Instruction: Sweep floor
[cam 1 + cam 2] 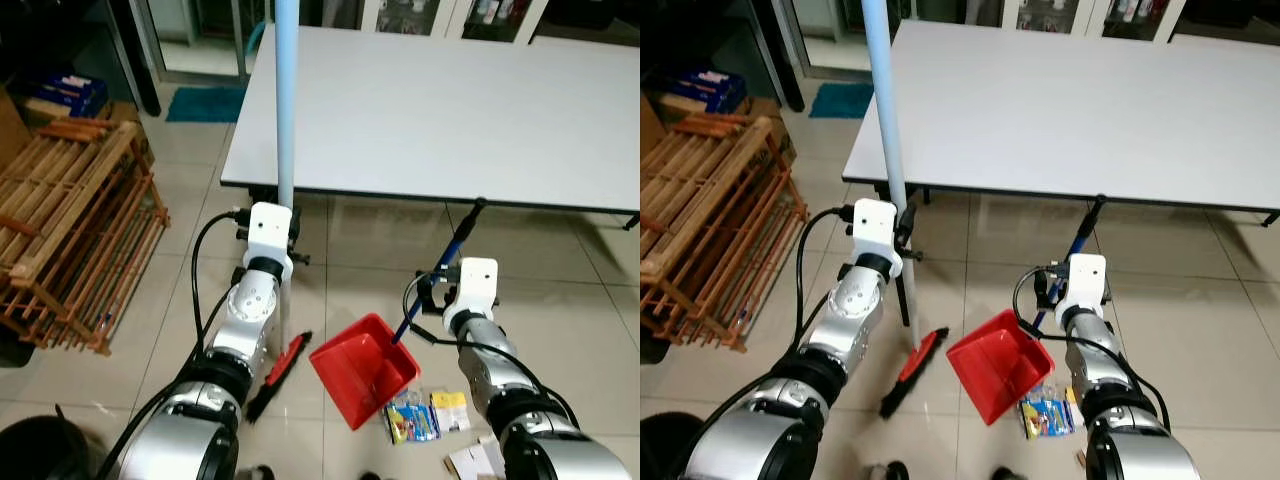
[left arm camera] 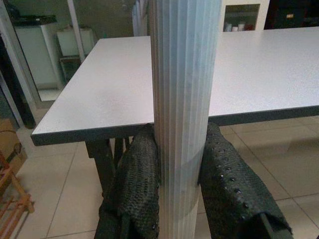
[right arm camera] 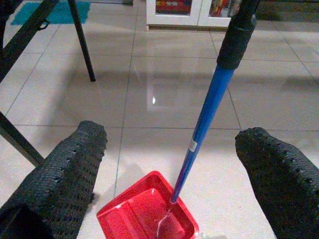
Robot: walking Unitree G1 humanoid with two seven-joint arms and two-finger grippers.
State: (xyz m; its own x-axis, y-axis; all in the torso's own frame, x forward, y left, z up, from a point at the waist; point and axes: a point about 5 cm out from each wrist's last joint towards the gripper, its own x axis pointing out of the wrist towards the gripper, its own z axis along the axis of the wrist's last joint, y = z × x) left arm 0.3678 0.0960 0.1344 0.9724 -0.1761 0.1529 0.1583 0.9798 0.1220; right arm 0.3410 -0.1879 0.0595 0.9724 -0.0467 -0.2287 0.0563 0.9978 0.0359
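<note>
left gripper: jaws pinching pale blue broom handle, upright beside worktop | broom head on floor | right gripper: jaws spread, flanking blue dustpan handle | red dustpan on floor by wrappers

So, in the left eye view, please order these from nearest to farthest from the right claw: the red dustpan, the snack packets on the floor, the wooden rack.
1. Red dustpan: just beside the right claw, toward the robot's left.
2. Snack packets: on the floor on the near side of the dustpan, close to the robot.
3. Wooden rack: far off on the robot's left.
</note>
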